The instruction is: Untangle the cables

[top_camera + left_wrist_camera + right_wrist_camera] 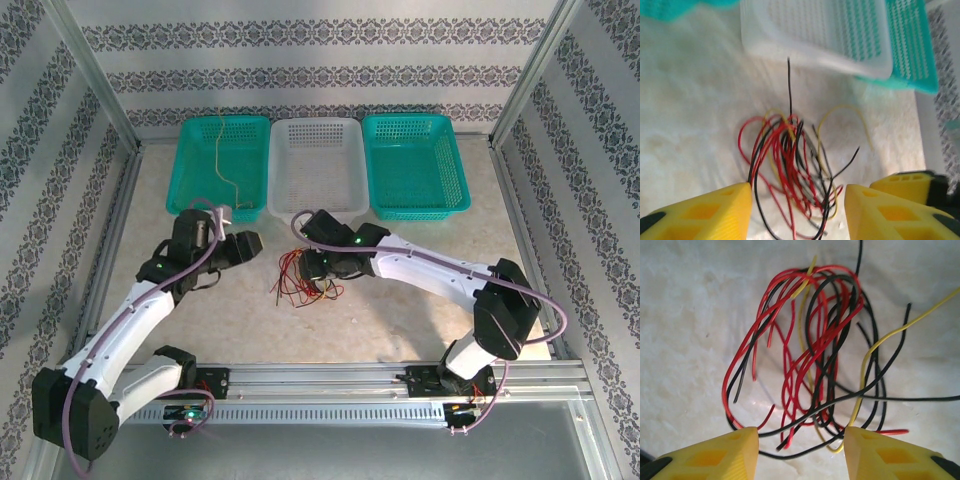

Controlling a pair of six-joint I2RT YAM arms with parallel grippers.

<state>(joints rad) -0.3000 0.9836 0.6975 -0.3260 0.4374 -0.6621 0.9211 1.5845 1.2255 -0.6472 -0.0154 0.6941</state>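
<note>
Yellow-fingered left gripper (797, 200) and right gripper (801, 440) both stand open near the tangled cables (810, 355) on the table (420, 295).

Along the pale marbled desk's (300, 330) far edge sit a teal plastic mesh basket (195, 170), a white plastic mesh basket (318, 160) and a second teal mesh basket (415, 160).

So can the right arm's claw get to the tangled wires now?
Probably yes. The right claw hangs open just above the tangled cables, with nothing between them. The left claw is open close by too, so they might bump.
</note>
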